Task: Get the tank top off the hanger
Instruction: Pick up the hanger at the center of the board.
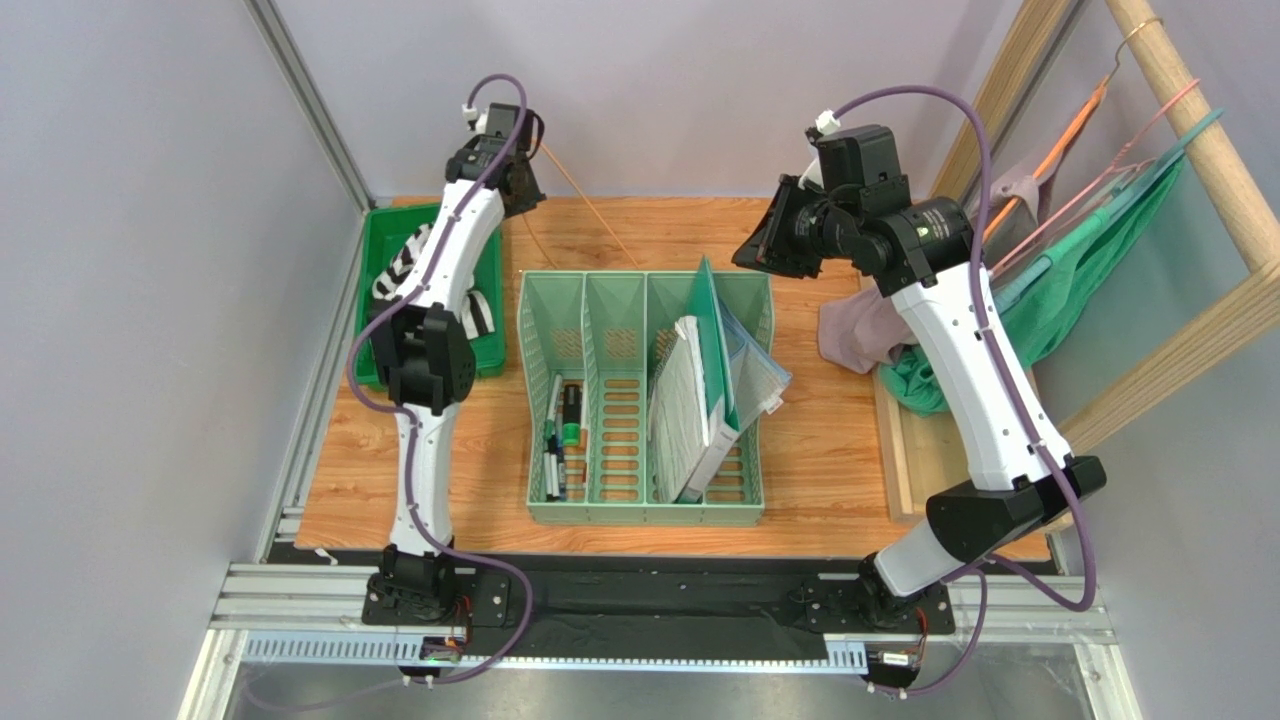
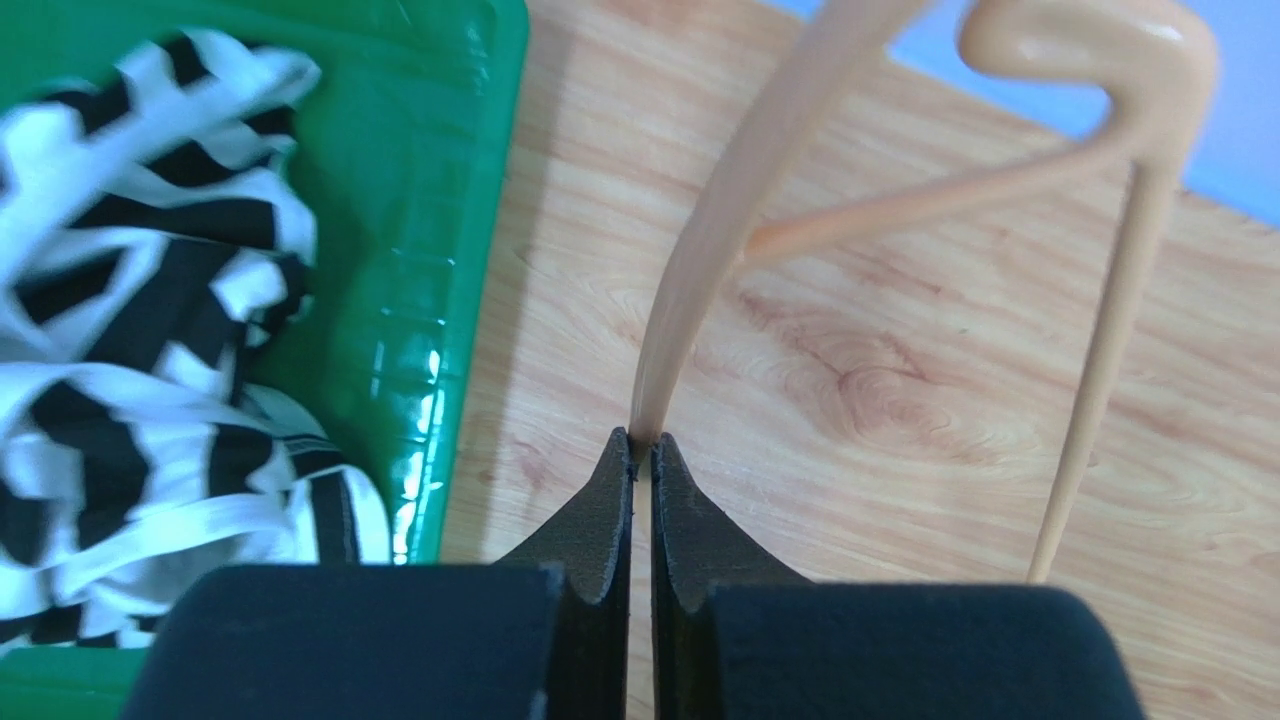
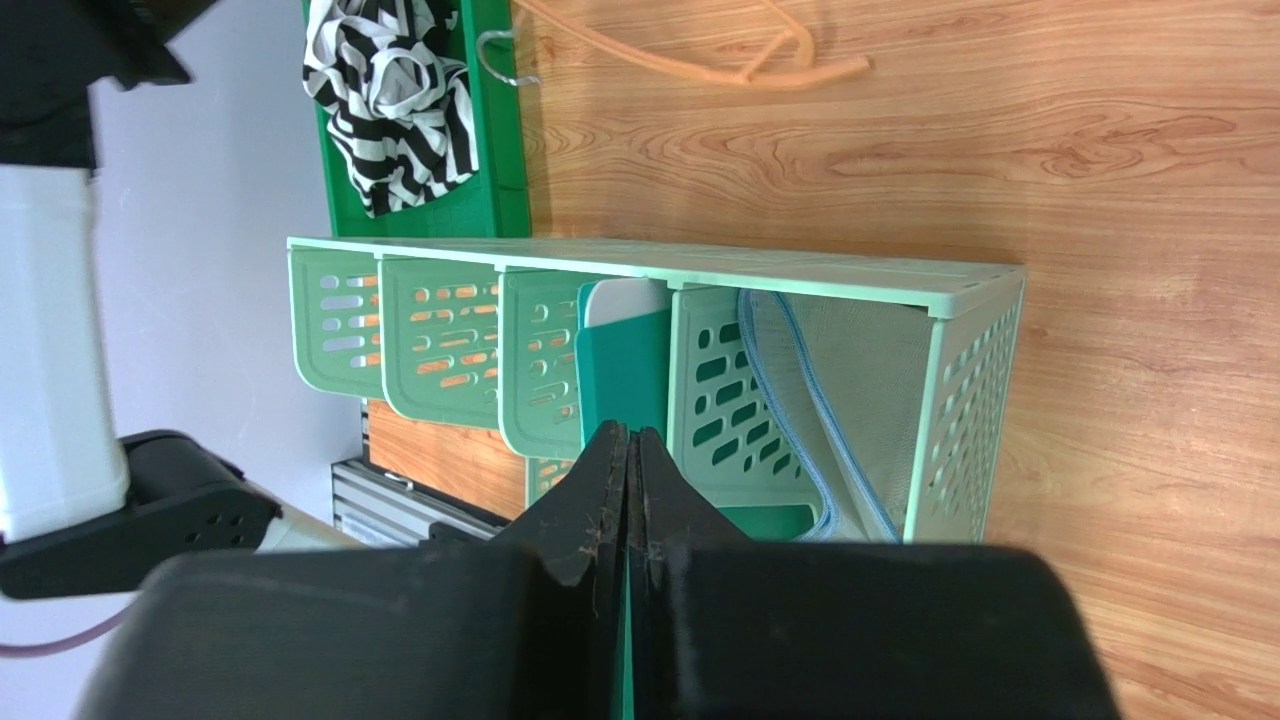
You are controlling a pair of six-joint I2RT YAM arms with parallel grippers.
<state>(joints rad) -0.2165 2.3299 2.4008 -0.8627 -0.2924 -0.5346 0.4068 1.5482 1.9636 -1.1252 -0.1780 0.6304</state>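
The black-and-white striped tank top [image 2: 135, 300] lies crumpled in the green bin [image 2: 451, 180], off the hanger. In the top view the tank top [image 1: 406, 270] lies at the far left. The peach plastic hanger [image 2: 721, 225] lies bare over the wooden table beside the bin. My left gripper [image 2: 642, 443] is shut on the end of one hanger arm. From above, the hanger [image 1: 594, 218] shows as a thin line running from the left gripper [image 1: 526, 192]. My right gripper [image 3: 628, 435] is shut with nothing in it, raised over the organiser, well apart from the hanger [image 3: 706, 68].
A mint-green file organiser [image 1: 646, 398] with pens and folders stands mid-table. A wooden rack [image 1: 1202, 165] at the right carries green and mauve garments [image 1: 1082, 270] on hangers. Grey walls close in on the left and at the back.
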